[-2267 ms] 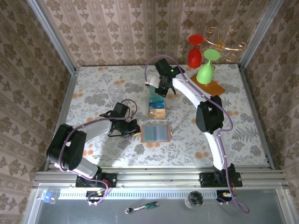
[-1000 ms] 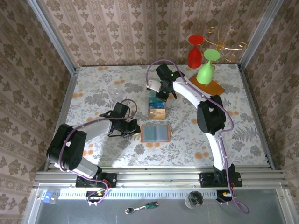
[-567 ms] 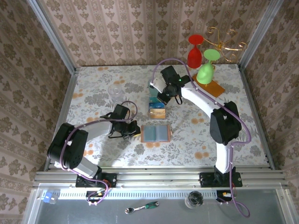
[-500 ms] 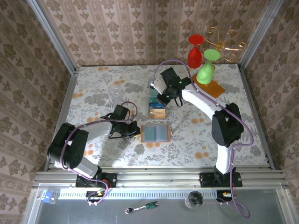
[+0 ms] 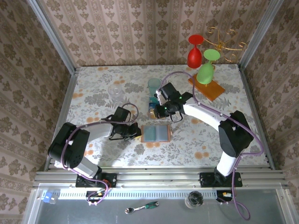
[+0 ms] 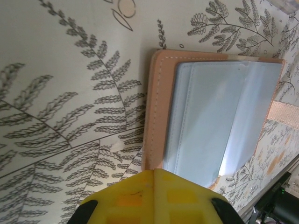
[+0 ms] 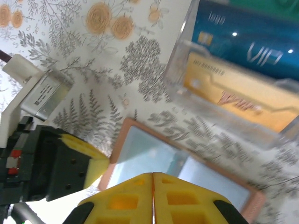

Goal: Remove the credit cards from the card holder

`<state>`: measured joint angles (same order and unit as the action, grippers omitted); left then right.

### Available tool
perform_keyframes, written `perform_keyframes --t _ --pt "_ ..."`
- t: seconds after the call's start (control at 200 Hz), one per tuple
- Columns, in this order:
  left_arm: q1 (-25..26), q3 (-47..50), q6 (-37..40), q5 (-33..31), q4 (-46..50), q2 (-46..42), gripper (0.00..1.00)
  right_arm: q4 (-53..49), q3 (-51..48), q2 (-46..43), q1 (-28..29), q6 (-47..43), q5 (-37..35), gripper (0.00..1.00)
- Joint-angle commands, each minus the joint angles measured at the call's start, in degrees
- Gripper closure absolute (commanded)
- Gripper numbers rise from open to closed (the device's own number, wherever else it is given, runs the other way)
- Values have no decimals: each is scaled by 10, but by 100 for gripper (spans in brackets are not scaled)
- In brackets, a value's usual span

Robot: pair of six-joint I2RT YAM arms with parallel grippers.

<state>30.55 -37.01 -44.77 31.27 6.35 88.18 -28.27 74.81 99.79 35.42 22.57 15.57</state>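
We hold our left gripper [image 6: 153, 172] closed on the wallet [image 6: 212, 116] edge, our right gripper [image 7: 153, 175] slightly open and empty over the gold card [image 7: 233, 95] and blue card [image 7: 247, 39] just beyond.

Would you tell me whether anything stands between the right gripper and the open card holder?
Nothing visible does: the right gripper hangs above the clear card stand, which lies beyond the card holder, not between.
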Motion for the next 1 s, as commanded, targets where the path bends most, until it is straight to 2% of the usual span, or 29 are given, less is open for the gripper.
perform_keyframes --t 0.0,0.64,0.995 --pt "7 3 -7 4 -9 8 100 24 -29 -21 13 92 35 89" --pt "15 -2 2 -11 7 26 100 80 -91 39 61 190 74 71" --pt "13 -4 7 -13 13 26 100 93 -73 81 72 211 78 69"
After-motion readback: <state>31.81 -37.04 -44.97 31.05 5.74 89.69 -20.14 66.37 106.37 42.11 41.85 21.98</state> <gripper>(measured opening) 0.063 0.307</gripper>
